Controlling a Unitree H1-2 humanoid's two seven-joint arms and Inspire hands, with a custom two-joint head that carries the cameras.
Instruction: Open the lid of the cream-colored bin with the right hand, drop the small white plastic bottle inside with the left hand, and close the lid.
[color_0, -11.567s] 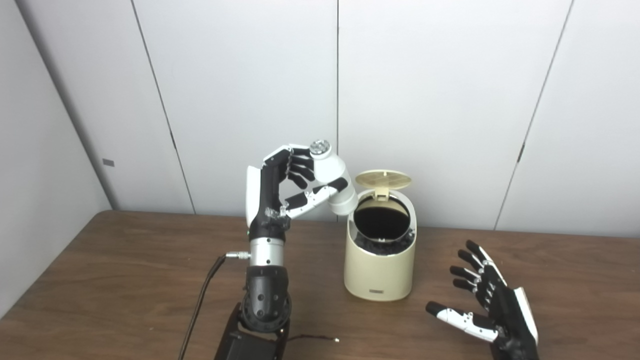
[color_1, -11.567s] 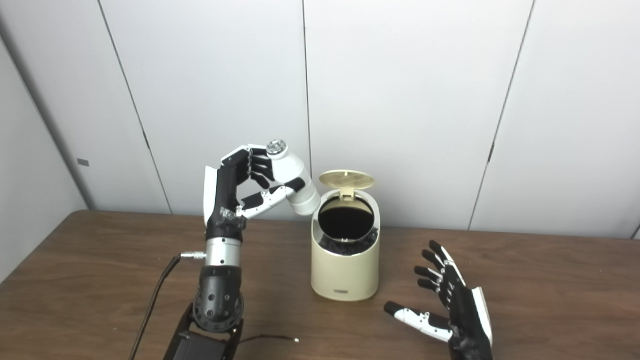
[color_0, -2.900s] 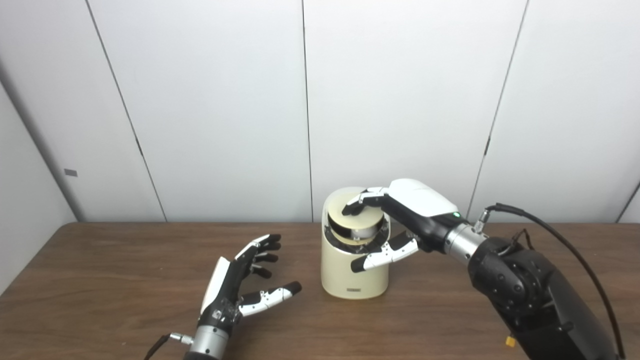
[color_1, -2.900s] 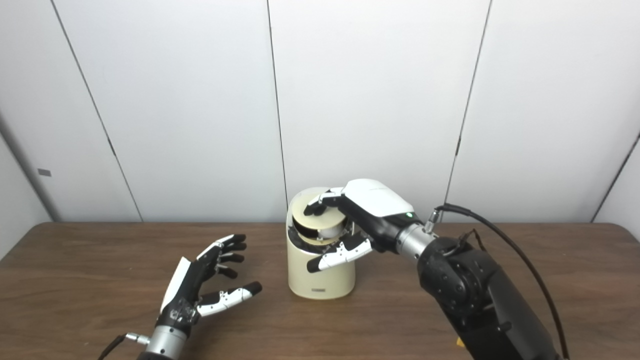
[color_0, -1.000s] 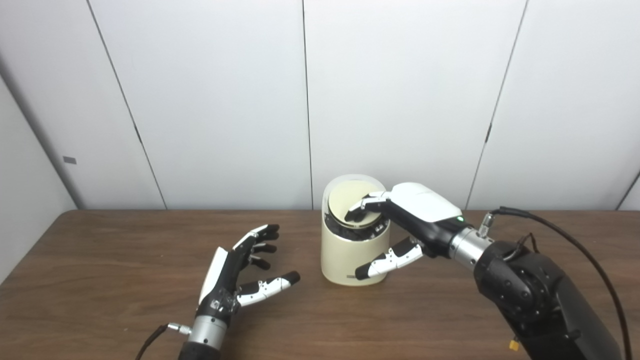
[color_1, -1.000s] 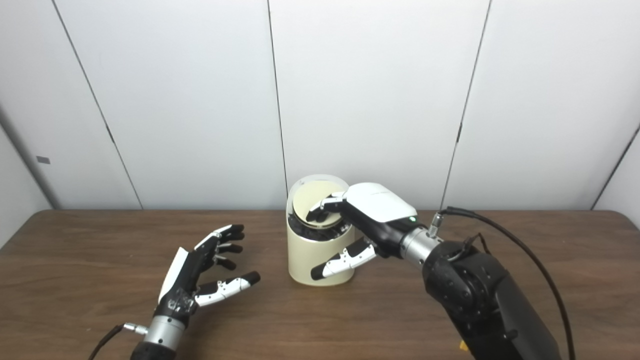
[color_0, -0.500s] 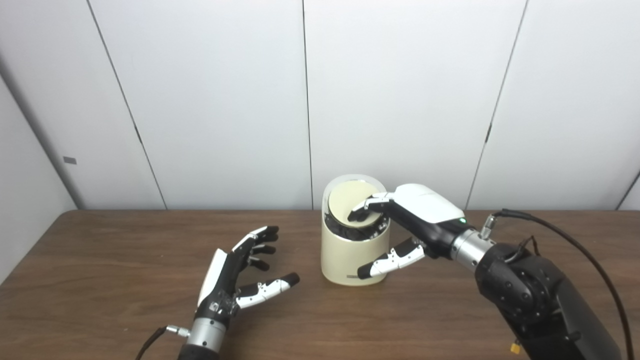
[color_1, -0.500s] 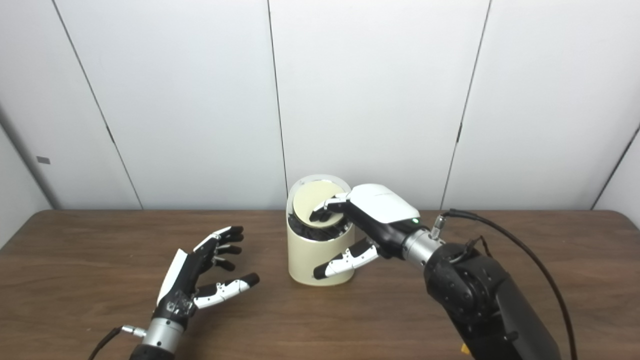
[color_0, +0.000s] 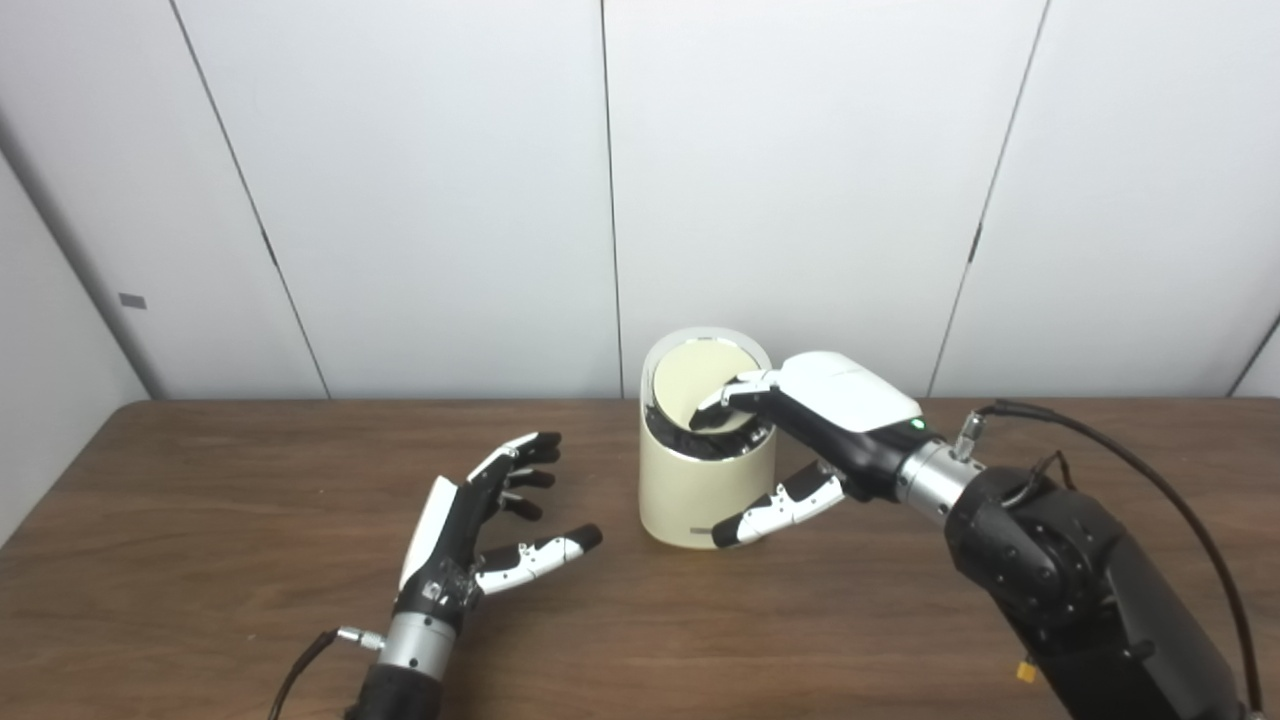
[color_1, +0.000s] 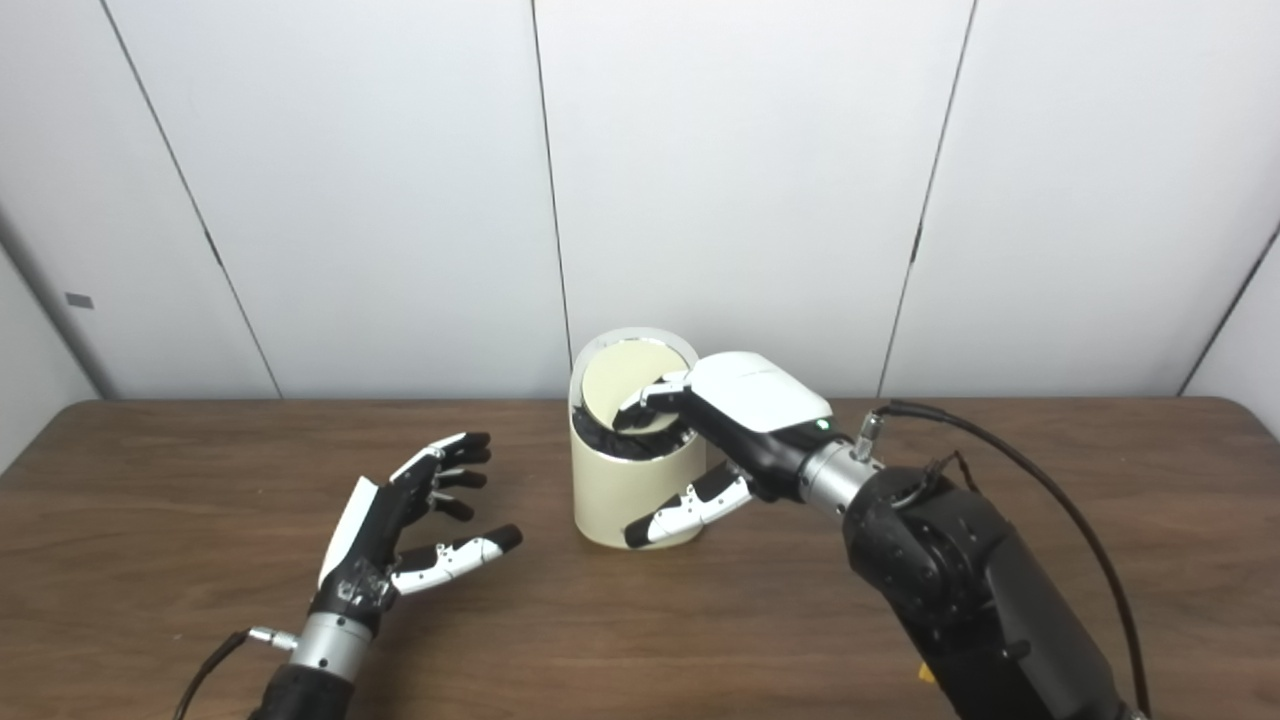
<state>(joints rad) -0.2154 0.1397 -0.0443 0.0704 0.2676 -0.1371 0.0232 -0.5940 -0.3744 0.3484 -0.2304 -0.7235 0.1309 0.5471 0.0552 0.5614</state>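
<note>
Resting left hand (color_0: 470, 545): low over the bench (color_0: 200, 520), fingers spread, holding nothing
Right hand (color_0: 800, 430): fingers (color_0: 722, 398) pressing on the lid (color_0: 690, 378), thumb beside the bin (color_0: 700, 490)
Lid: down, tilted
Bottle: unseen

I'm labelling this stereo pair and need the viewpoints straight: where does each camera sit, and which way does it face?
Left eye view: on the robot's head, looking forward and down over the table toward the white wall; shows the left hand, open, and the right hand with fingers on the lid of the cream-colored bin.
Right eye view: beside it, slightly rightward, facing the same way; the bin sits further left in the picture.
Shared: both hands, both arms entering from the bottom edge, bin, table, wall.
</note>
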